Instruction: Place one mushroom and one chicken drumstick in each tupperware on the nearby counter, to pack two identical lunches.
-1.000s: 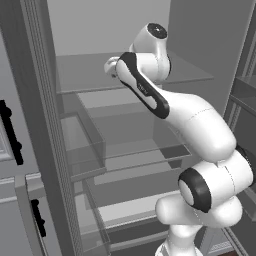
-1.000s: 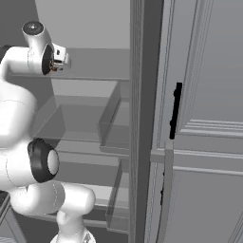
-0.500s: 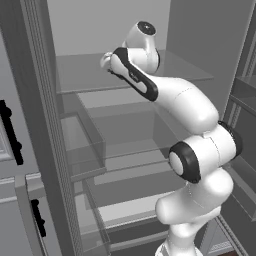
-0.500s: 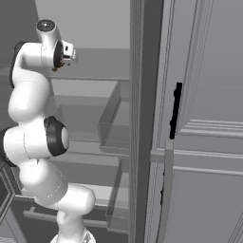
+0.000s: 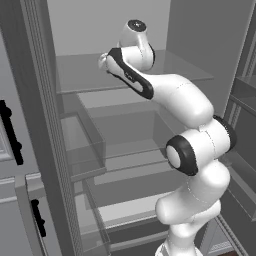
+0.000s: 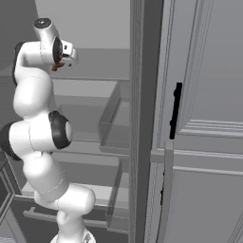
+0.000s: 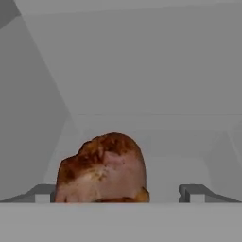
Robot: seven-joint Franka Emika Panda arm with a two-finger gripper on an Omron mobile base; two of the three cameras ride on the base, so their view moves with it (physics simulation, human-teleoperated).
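A browned chicken drumstick sits low between my gripper's fingertips. It lies against the left fingertip, and a gap separates it from the right fingertip. The jaws stand wide, so the gripper is open around the drumstick. In the right base view the drumstick is a small brown spot under the hand, just above the fridge's upper shelf. The gripper reaches in over that shelf. The tupperware and the counter are out of view.
I face an open grey fridge with a back wall and several shelves. Clear drawers sit below the upper shelf. A cabinet door with a black handle stands at the right, and a door post at the left.
The arm's elbow has swung upward and the arm now stands taller. The hand stays at the upper shelf, a little further in, with the drumstick still at its fingers.
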